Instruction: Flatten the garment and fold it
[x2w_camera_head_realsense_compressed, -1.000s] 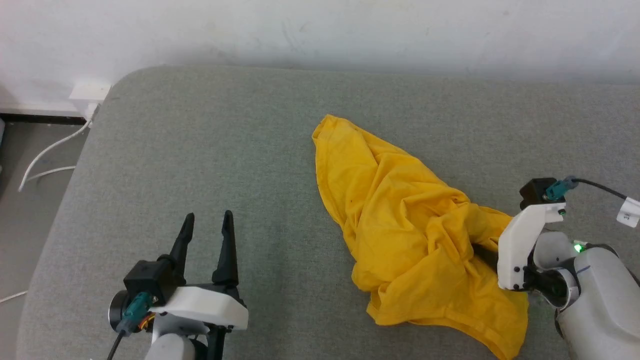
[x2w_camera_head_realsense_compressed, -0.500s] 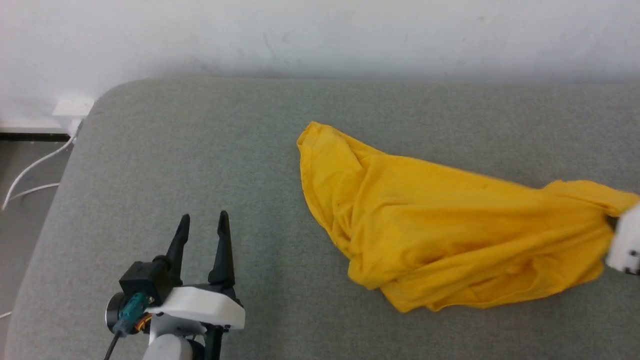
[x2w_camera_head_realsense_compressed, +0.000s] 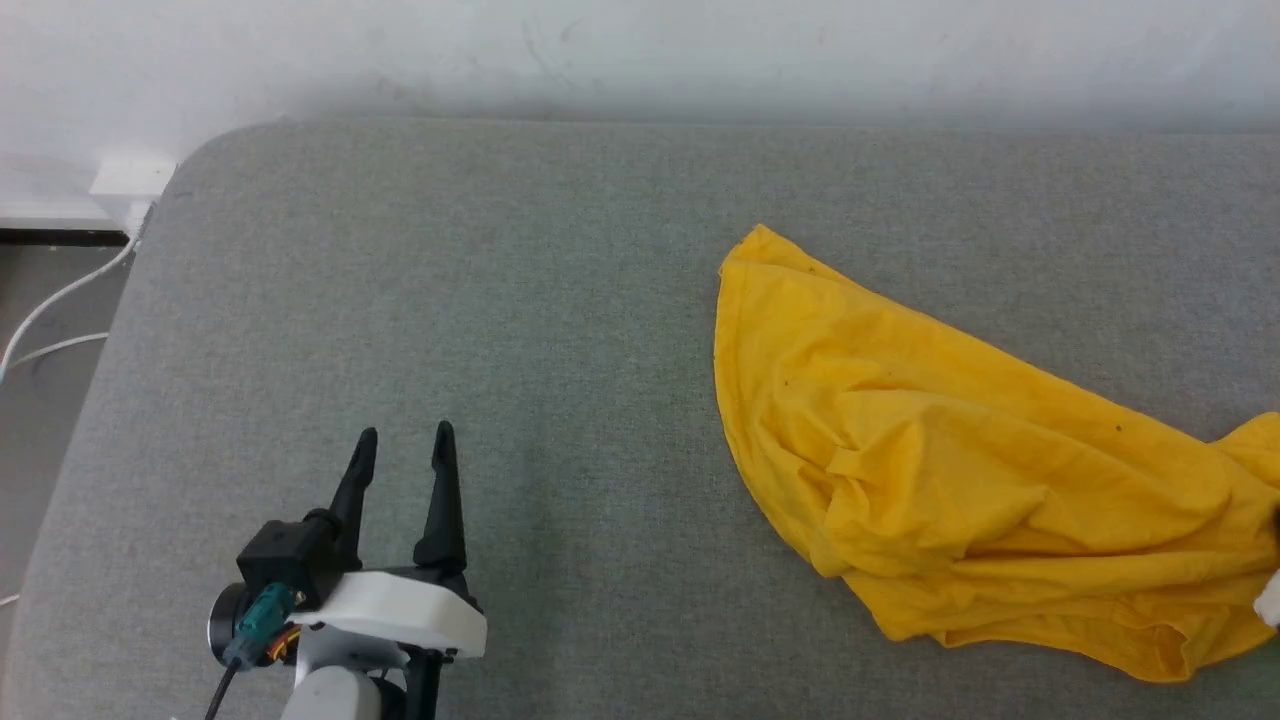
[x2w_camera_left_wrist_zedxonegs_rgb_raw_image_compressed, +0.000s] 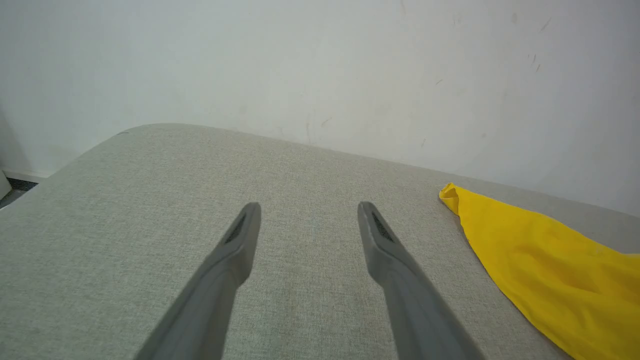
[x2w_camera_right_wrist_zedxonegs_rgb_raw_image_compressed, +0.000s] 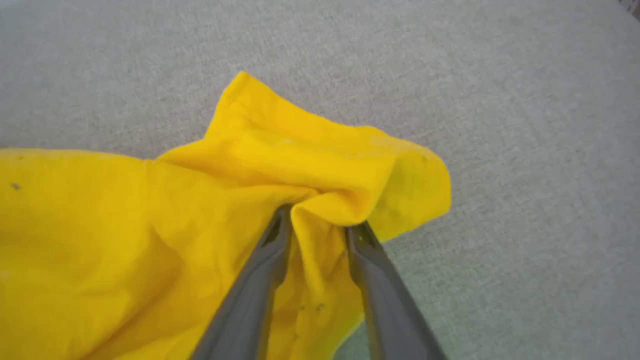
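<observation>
Grey upholstery (x2w_camera_head_realsense_compressed: 480, 300) below a white wall (x2w_camera_head_realsense_compressed: 640, 50) carries the garment (x2w_camera_head_realsense_compressed: 980, 470), a bright yellow T-shirt, crumpled and creased, lying toward the right. The right gripper (x2w_camera_right_wrist_zedxonegs_rgb_raw_image_compressed: 320, 220) stands narrow, pinching a bunched fold at its edge. The left gripper (x2w_camera_head_realsense_compressed: 405, 432) is spread wide, well apart from it.

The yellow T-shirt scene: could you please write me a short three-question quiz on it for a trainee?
1. True or false: the left gripper is touching the garment.
2. Multiple choice: between its fingers, the right gripper has A) a cable, B) a fold of the garment, C) nothing.
3. Short answer: what does the garment lie on?

Key: 1 false, its open fingers stand apart from the cloth; 2 B; 3 the grey padded surface.
</observation>
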